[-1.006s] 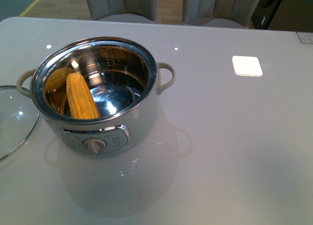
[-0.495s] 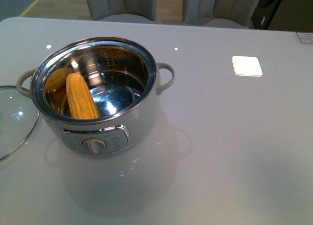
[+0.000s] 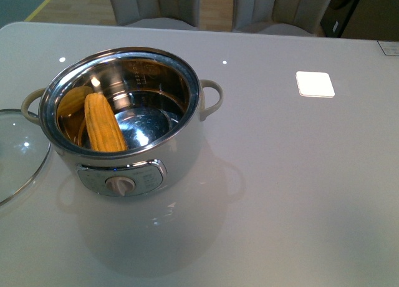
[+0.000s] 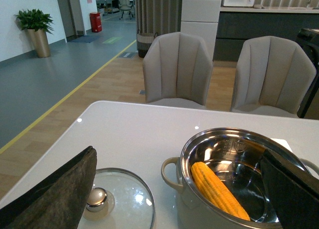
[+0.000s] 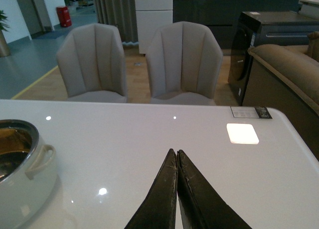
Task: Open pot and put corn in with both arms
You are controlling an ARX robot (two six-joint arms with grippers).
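The white pot (image 3: 143, 156) stands open on the table, steel bowl showing, dial at its front. The corn (image 3: 104, 123) leans inside it against the left wall. The pot (image 4: 199, 209) and corn (image 4: 218, 190) also show in the left wrist view. My left gripper (image 4: 179, 162) is open and empty, hanging above the table between the pot and the glass lid. My right gripper (image 5: 176, 152) is shut and empty above bare table, to the right of the pot (image 5: 22, 174). Neither arm shows in the front view.
The glass lid (image 3: 15, 153) with its knob (image 4: 96, 199) lies flat on the table left of the pot. A small white square of reflected light shows at the far right. Two grey chairs (image 5: 137, 59) stand behind the table.
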